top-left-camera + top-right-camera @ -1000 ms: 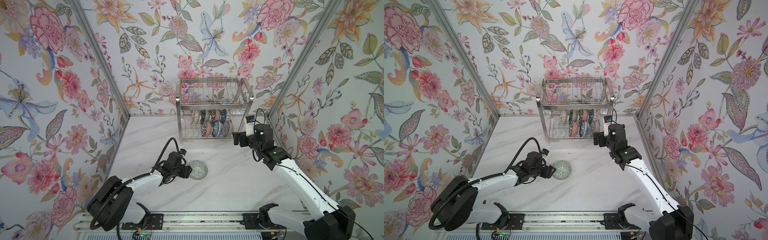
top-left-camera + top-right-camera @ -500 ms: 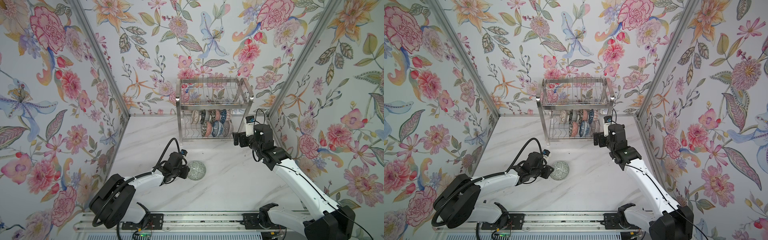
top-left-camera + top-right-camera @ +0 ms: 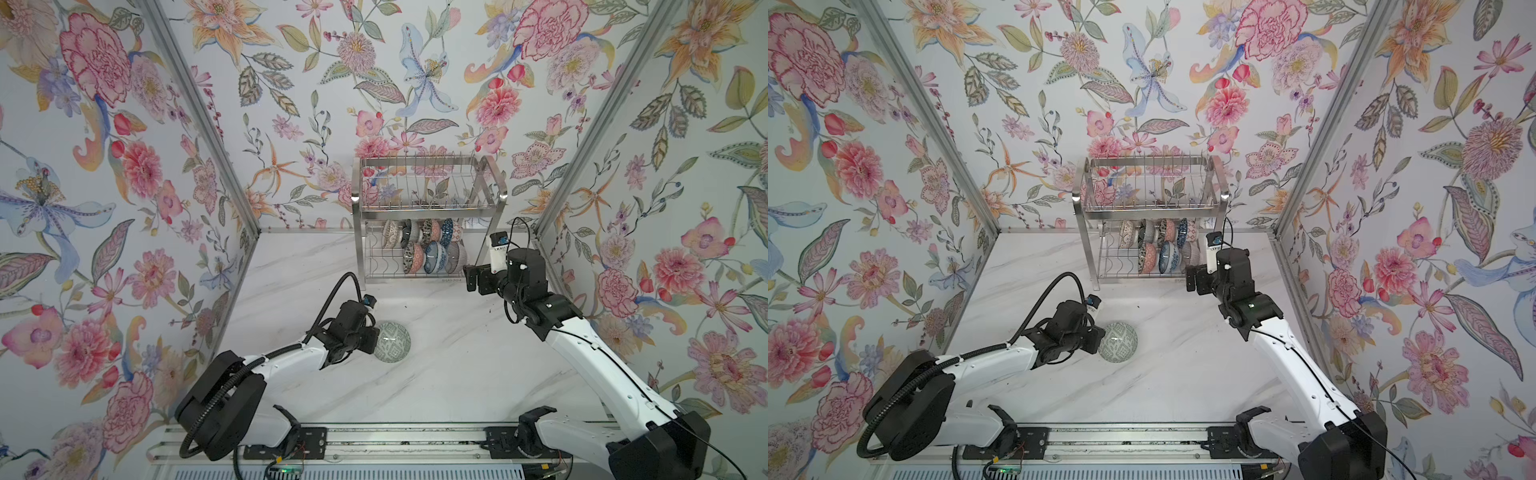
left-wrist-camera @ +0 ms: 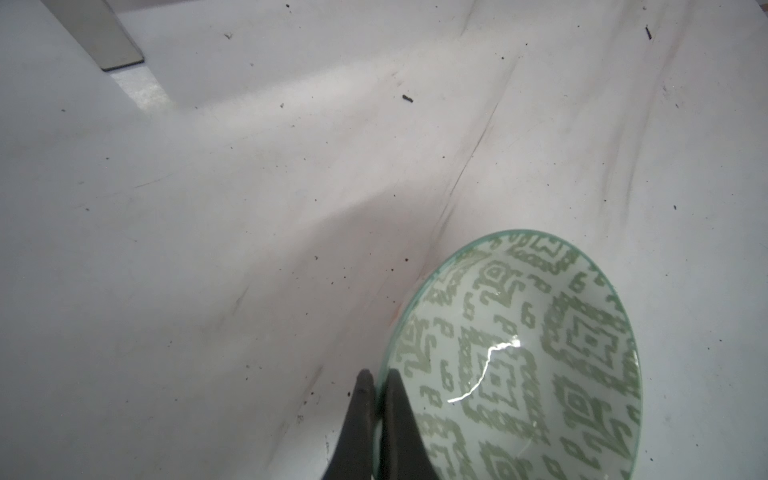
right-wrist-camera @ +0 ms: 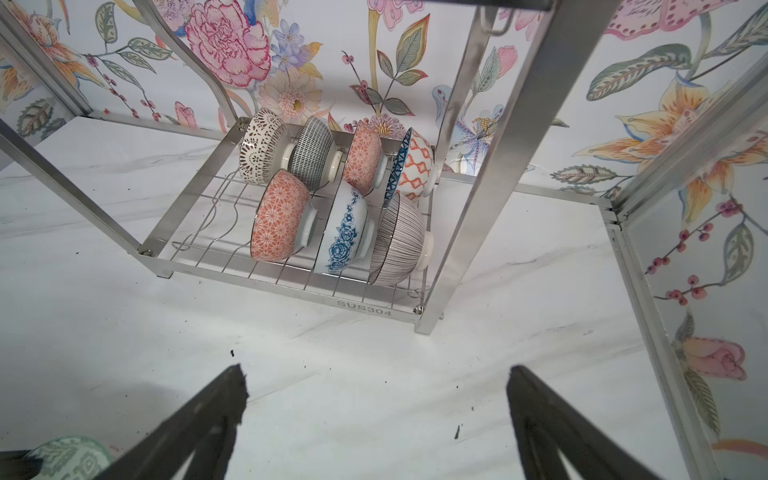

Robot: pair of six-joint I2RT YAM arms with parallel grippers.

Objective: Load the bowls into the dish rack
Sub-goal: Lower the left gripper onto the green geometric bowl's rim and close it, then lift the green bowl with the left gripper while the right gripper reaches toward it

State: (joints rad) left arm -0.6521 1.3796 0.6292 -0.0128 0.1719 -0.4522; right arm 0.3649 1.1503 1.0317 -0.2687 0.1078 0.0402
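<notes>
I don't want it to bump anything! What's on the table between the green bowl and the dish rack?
Nothing: just bare marble table between the green bowl and the dish rack, as both top views show.

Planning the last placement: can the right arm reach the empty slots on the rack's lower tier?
Likely yes. The right gripper is open, facing the dish rack with only bare table between. Free slots lie beside the bowls; the upper tier may limit headroom.

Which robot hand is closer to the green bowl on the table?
Left. The left gripper is shut on the rim of the green bowl; the right gripper stands open, away by the dish rack.
</notes>
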